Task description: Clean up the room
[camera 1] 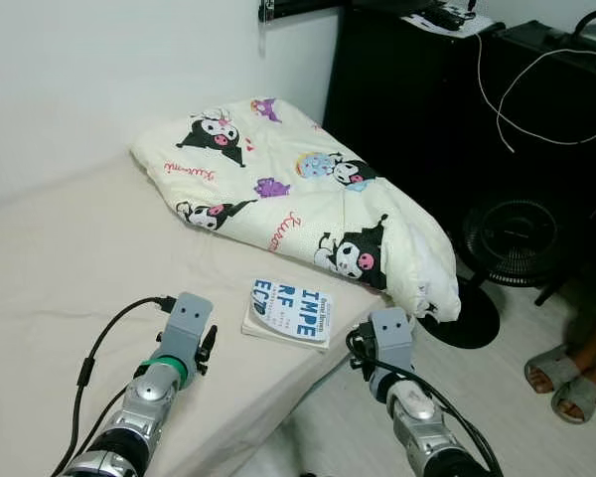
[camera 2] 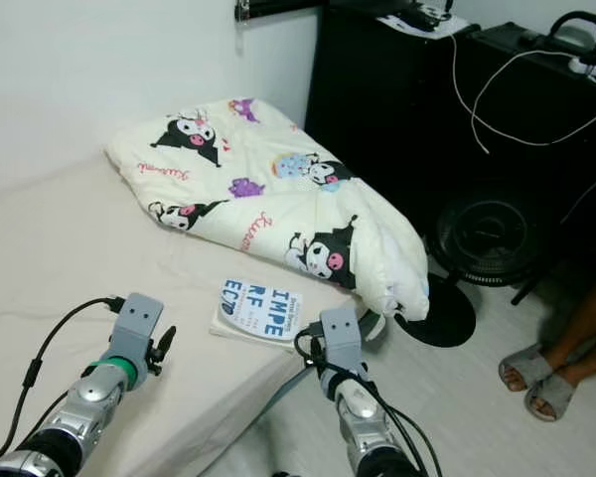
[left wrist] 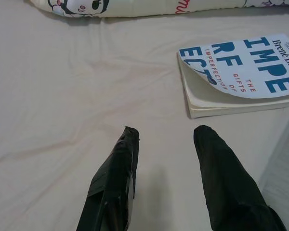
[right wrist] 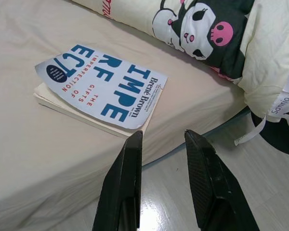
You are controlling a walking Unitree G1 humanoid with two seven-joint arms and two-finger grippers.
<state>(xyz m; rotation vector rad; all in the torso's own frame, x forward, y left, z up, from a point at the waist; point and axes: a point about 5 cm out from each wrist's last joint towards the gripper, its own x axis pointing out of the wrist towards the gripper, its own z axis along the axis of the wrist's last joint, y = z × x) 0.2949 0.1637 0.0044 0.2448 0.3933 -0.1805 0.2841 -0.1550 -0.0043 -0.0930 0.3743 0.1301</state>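
Note:
A paperback book with a white cover and blue letters lies flat on the cream bed, near its edge, one cover corner curled up. Behind it lies a folded cream duvet printed with cartoon figures, one end hanging over the bed's edge. My left gripper hovers open just above the sheet, the book a little ahead and to its side. My right gripper is open past the bed's edge, over the floor, with the book just ahead of its fingertips. Neither holds anything.
A black fan stands on the pale floor to the right of the bed, in front of black cabinets with white cables. A person's feet in grey slippers are at the far right. A white wall runs behind the bed.

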